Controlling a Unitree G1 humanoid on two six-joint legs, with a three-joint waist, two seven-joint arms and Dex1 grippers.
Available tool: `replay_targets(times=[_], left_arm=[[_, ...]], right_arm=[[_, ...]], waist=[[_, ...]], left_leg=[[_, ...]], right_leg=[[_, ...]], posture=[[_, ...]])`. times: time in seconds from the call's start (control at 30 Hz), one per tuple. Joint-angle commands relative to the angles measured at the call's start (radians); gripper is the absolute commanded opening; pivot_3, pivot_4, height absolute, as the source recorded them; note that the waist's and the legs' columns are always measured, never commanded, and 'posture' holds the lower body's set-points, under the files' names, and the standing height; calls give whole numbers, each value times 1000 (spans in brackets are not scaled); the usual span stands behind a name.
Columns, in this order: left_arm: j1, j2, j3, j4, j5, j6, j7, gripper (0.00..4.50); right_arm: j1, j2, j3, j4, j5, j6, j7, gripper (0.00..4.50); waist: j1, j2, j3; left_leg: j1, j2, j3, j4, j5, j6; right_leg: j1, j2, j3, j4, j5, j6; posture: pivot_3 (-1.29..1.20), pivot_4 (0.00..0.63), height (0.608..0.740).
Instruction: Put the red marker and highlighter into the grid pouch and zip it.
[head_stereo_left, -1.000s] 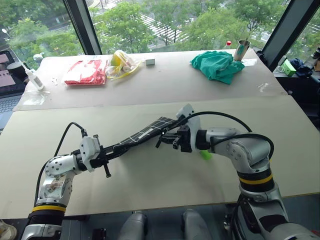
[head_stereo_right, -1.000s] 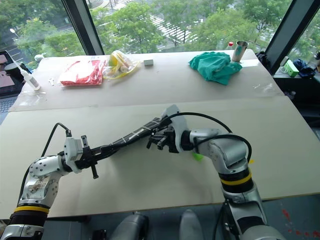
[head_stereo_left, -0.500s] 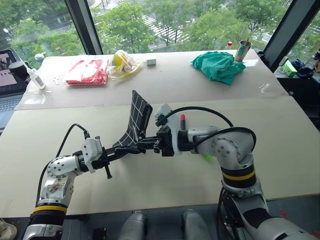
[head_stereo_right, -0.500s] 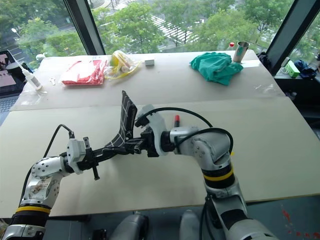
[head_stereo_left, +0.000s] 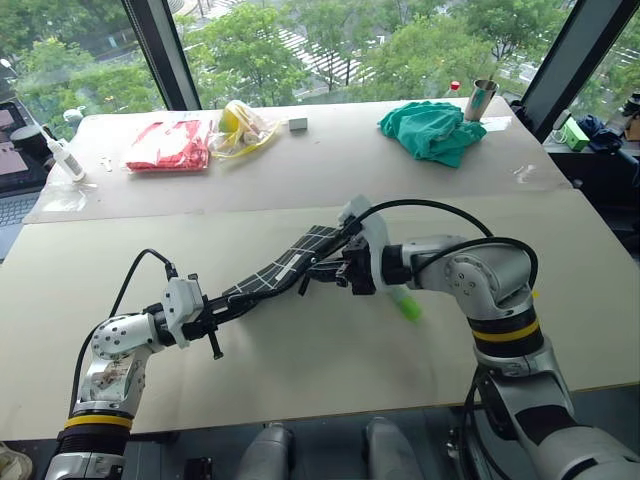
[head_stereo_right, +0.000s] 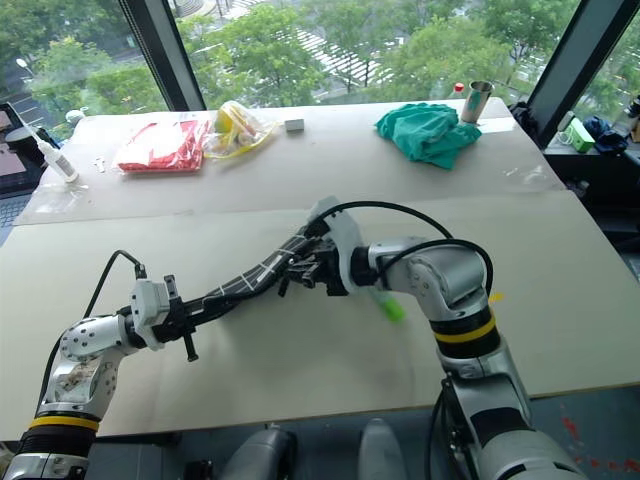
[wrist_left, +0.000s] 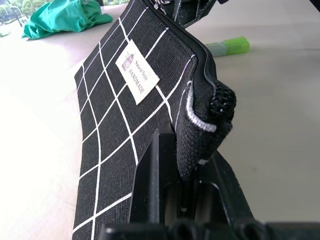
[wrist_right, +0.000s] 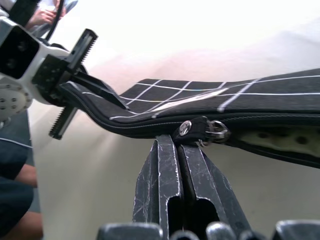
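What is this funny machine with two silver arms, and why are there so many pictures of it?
It is a robot shaped a bit like a person. Two pictures come from cameras in its head, looking down over its arms. The other two come from small cameras on its wrists, so you see its black fingers up close.

The left gripper pinches one end of the grid pouch, a black pencil case with white lines. The right gripper is shut at the zipper pull, near the other end. The pouch hangs between them, above the table.

On the table below lies a green highlighter. Farther back are a green cloth, a red packet, a yellow bag and a metal cup.
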Motion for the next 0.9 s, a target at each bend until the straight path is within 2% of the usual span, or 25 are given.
replay_targets(times=[0.03, 0.23, 0.4, 0.57, 0.77, 0.9], left_arm=[[-12, 1, 9, -24, -20, -6, -5, 0], [-1, 2, 15, -31, -23, -4, -9, 0], [8, 3, 18, -41, -24, -3, -5, 0], [9, 4, 18, -44, -23, 0, -6, 0], [5, -2, 14, -45, -22, 2, -4, 0], [9, -2, 15, -49, -22, 4, -2, 0]], right_arm=[[50, 12, 57, -101, 50, 28, 7, 87], [53, 32, 53, -63, 39, 18, -9, 87], [10, 147, -30, 8, 72, 50, -58, 87], [15, 195, -68, -8, 128, 116, -51, 87], [24, 171, -54, -2, 142, 120, -35, 87], [34, 125, 2, 11, 110, 91, -26, 87]], waist=[[1, 0, 0], [1, 0, 0], [-2, 0, 0], [-1, 0, 0], [0, 0, 0], [0, 0, 0]], left_leg=[[0, 0, 0, 0, 0, 0], [0, 0, 0, 0, 0, 0], [0, 0, 0, 0, 0, 0], [0, 0, 0, 0, 0, 0], [0, 0, 0, 0, 0, 0], [0, 0, 0, 0, 0, 0]], right_leg=[[0, 0, 0, 0, 0, 0], [0, 0, 0, 0, 0, 0], [-1, 0, 0, 1, 0, 0], [-2, 0, 0, 2, 0, 0], [-2, 0, 0, 3, 0, 0], [-2, 0, 0, 3, 0, 0]], posture=[[0, 150, 740], [0, 150, 740], [0, 150, 740], [0, 150, 740], [0, 150, 740], [0, 150, 740]])
